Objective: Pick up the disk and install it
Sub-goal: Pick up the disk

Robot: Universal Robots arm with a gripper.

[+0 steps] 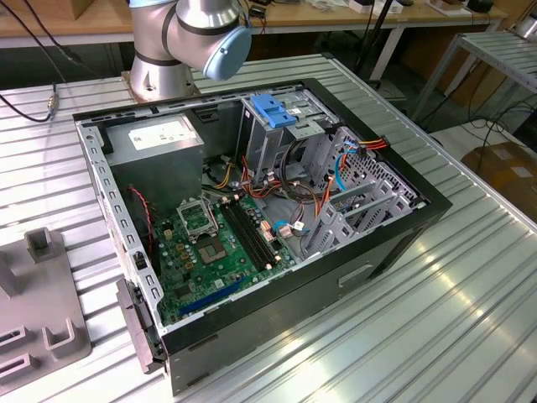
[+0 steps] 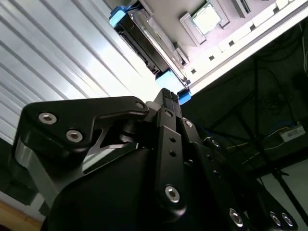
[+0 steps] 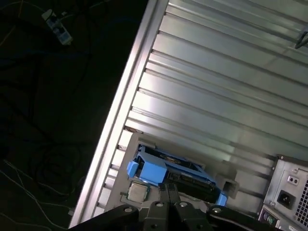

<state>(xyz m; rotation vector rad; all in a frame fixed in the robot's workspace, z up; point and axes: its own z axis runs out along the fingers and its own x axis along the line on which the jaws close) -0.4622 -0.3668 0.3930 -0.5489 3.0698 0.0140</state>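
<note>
Second wrist view is showing the gripper (image 2: 167,92) with its black fingers (image 2: 163,120) squeezing together at the tips, nothing visibly sitting between them; both wrist views are giving that same clenched look. Just past those tips the disk (image 3: 173,171) is standing upright on its long edge on a pale grey plate (image 2: 168,19), its bright blue carrier rail wrapping round the dark drive body; honestly can't tell whether the tips are actually touching it or just hanging close. A square processor chip (image 3: 137,191) is sitting on the same plate, just beside the disk. That plate is resting on the ribbed metal table (image 3: 216,96), near the table's edge, with dark floor and loose cables beyond.

Exterior view is showing the arm (image 1: 193,34) reaching out of shot at the top; an open computer case (image 1: 352,277) is lying on its side on the table, motherboard (image 1: 210,243) facing up, power supply (image 1: 155,138) sitting in the corner nearest the arm's base, a fixed blue bracket (image 1: 273,109) sitting atop the drive cage; a grey fixture (image 1: 42,319) with raised blocks is sitting at the exterior view's left.
</note>
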